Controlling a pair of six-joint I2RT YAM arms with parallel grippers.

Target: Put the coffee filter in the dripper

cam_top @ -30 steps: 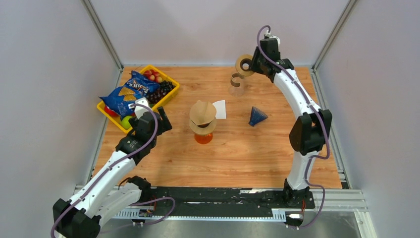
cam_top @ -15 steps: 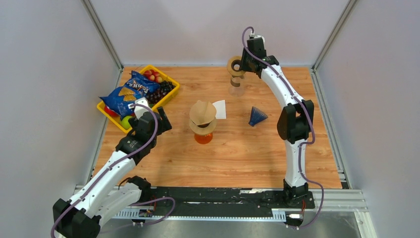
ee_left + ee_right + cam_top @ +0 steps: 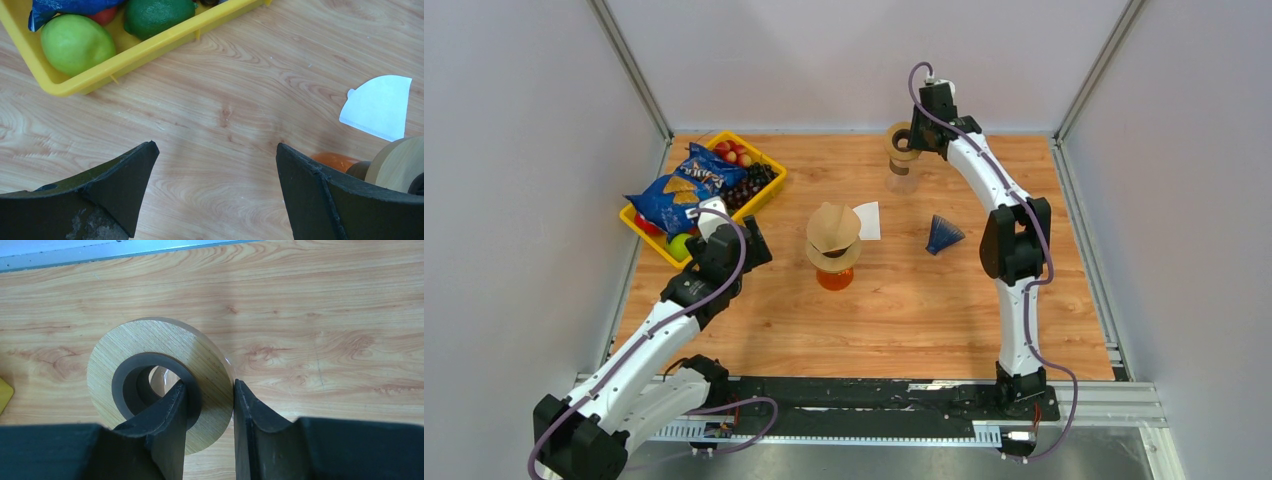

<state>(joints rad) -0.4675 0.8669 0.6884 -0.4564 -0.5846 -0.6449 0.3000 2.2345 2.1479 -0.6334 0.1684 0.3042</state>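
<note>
Bare table (image 3: 904, 310) lies open in front of the central dripper (image 3: 834, 258). The yellow bin (image 3: 769, 192) crowds its left; the gap between seems passable.

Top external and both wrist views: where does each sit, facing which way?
Top external: above and behind the bases, looking down on the table; both arms, left tool and right tool show.
Left wrist: on the left arm, facing down beside the yellow tray; the open left tool frames the bottom.
Right wrist: on the right arm, facing down on the wooden ring that the right tool clamps.
Shared: top and left wrist both show the yellow tray and the white filter.
</note>
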